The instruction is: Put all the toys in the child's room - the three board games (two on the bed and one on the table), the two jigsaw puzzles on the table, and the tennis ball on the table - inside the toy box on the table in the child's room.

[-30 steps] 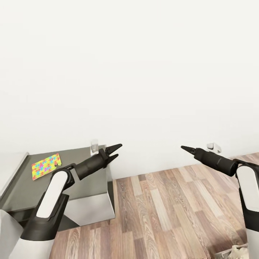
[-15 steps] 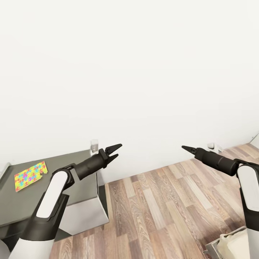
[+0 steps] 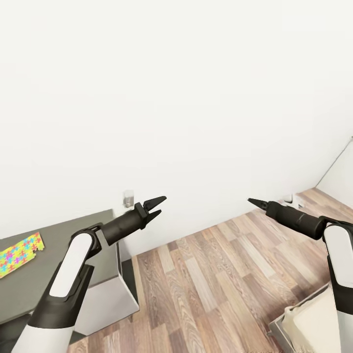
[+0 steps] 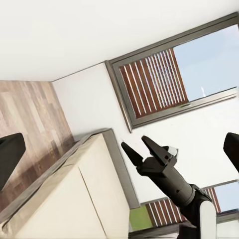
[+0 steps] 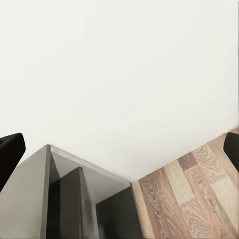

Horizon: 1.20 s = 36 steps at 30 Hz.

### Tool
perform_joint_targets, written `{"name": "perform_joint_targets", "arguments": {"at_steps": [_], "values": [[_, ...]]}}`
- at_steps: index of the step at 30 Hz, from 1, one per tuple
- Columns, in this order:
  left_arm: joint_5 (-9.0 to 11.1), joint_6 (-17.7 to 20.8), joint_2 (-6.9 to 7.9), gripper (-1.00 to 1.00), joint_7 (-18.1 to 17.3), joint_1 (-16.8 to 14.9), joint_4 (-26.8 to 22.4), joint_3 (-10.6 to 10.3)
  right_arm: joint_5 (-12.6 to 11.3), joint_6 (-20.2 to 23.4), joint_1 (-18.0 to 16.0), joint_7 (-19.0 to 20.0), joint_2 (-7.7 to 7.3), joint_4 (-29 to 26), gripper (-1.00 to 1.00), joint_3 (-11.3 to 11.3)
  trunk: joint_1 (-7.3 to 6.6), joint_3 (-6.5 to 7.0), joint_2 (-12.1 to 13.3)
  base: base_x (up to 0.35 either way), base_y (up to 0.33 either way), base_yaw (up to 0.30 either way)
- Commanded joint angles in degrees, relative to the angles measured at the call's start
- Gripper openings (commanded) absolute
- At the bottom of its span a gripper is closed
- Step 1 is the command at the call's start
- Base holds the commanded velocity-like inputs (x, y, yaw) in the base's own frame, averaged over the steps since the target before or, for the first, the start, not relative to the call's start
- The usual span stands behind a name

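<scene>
One jigsaw puzzle [image 3: 19, 254], a bright multicoloured square, lies flat on the dark grey table [image 3: 63, 267] at the lower left of the head view. My left gripper [image 3: 156, 207] hangs open in the air past the table's end, holding nothing. My right gripper [image 3: 251, 201] is raised over the wood floor; the left wrist view shows this right gripper [image 4: 139, 148] with its fingers spread and empty. A corner of the bed [image 3: 306, 321], beige mattress on a grey frame, sits at the lower right. The toy box, board games and tennis ball are out of view.
A white wall fills the space ahead. Wood-plank floor [image 3: 206, 274] runs between table and bed. The left wrist view shows the mattress [image 4: 74, 199] and a slatted window [image 4: 159, 82].
The camera has turned to the right: the table and puzzle slid towards the picture's left edge and more of the bed corner came in at the lower right. Both arms hold the same pose.
</scene>
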Motion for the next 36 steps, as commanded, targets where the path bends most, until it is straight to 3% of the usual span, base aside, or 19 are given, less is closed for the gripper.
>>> {"name": "perform_joint_targets", "arguments": {"at_steps": [1,6,15,26,36], "values": [[0.1,0.1,0.04,1.00,0.1,0.0,0.0,0.0,0.6,0.3,-0.1,0.5,0.01,0.0,1.00,-0.1,0.03,-0.04,-0.1,0.000,0.000,-0.220],[-0.2,0.1,-0.02,1.00,0.1,-0.1,0.0,0.0,0.5,0.3,-0.4,-2.7,-0.05,0.3,1.00,-1.3,0.03,0.30,-0.1,0.000,-0.038,-0.222],[-3.1,0.2,-0.09,1.00,0.1,-0.2,0.0,0.0,0.2,0.3,0.0,-7.6,-0.04,0.5,1.00,-3.5,0.03,0.89,-0.1,-0.026,-0.196,-0.224],[-3.8,0.2,-0.18,1.00,0.1,-0.2,0.1,0.0,0.2,0.3,0.1,-8.6,-0.17,0.6,1.00,-6.6,0.03,1.56,-0.1,-0.137,-0.247,-0.232],[-3.9,0.1,-0.20,1.00,0.1,-0.1,0.1,-0.1,0.2,0.3,0.1,-8.7,-0.03,0.7,1.00,-6.9,0.03,2.17,-0.1,-0.158,-0.190,-0.236]]}}
